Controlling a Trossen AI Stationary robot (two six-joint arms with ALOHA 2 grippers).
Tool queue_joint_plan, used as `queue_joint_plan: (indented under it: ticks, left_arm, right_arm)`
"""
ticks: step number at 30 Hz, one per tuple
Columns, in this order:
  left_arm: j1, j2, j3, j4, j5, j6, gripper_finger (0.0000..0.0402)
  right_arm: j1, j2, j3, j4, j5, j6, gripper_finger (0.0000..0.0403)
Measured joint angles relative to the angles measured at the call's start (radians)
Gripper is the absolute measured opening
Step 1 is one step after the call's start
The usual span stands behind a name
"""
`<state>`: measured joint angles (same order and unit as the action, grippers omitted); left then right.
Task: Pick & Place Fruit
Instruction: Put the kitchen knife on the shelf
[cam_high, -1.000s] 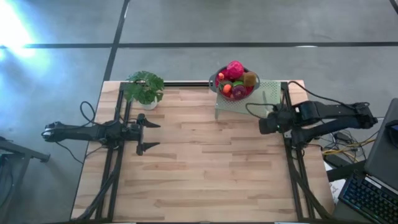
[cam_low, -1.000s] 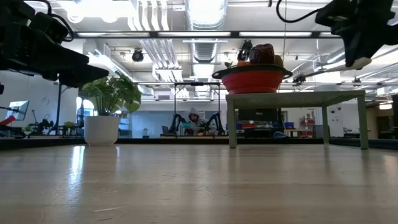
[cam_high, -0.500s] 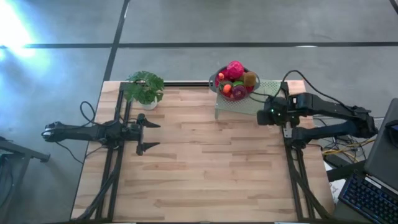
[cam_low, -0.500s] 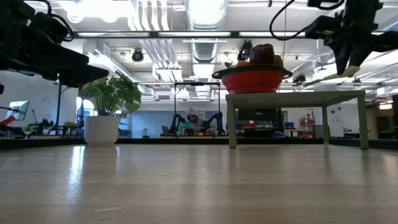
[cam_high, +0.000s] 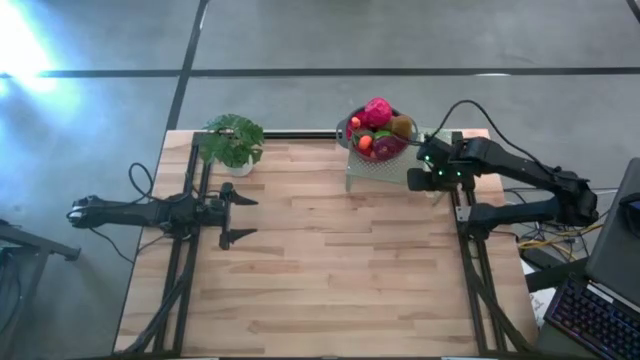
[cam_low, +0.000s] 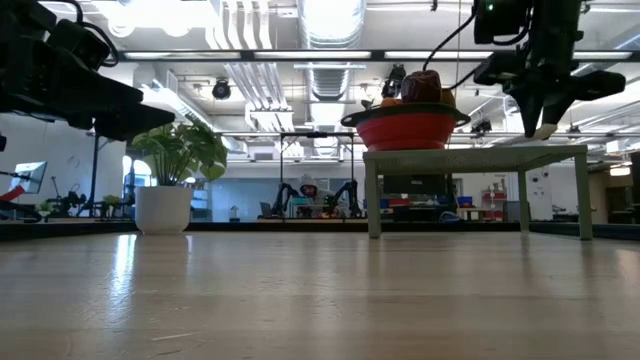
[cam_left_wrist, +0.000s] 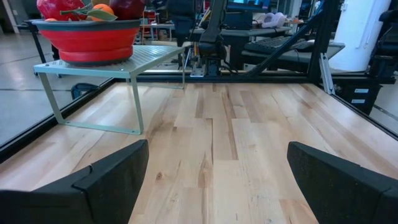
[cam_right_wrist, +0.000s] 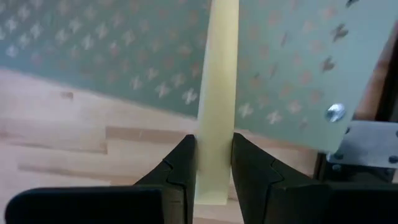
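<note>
The fruit (cam_high: 377, 128) sits piled in a red bowl (cam_low: 406, 129) on a pale green perforated stand (cam_high: 395, 167) at the far edge of the wooden counter (cam_high: 320, 260), with a magenta piece on top. The right claw (cam_high: 424, 165) hangs over the stand's right part, just beside the bowl, its fingers (cam_right_wrist: 180, 167) clamped on a pale yellow banana. The left claw (cam_high: 240, 216) waits low over the counter's left side with its fingers spread apart. A potted plant (cam_high: 232, 141) stands at the far left.
</note>
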<state>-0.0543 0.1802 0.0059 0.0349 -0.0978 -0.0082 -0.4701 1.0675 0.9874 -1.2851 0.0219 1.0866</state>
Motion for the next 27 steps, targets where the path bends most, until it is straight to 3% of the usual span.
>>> queue_joint_plan:
  ticks: [13, 27]
  left_arm:
    - [0.000, 0.000, 0.000, 0.000, 0.000, 0.000, 0.0388]
    - [0.000, 0.000, 0.000, 0.000, 0.000, 0.000, 0.0388]
  right_arm:
    - [-0.163, 0.015, 0.000, 0.024, -0.008, -0.117, 0.0075]
    - [-0.154, 0.045, 0.000, 0.035, -0.045, -0.163, 0.0072]
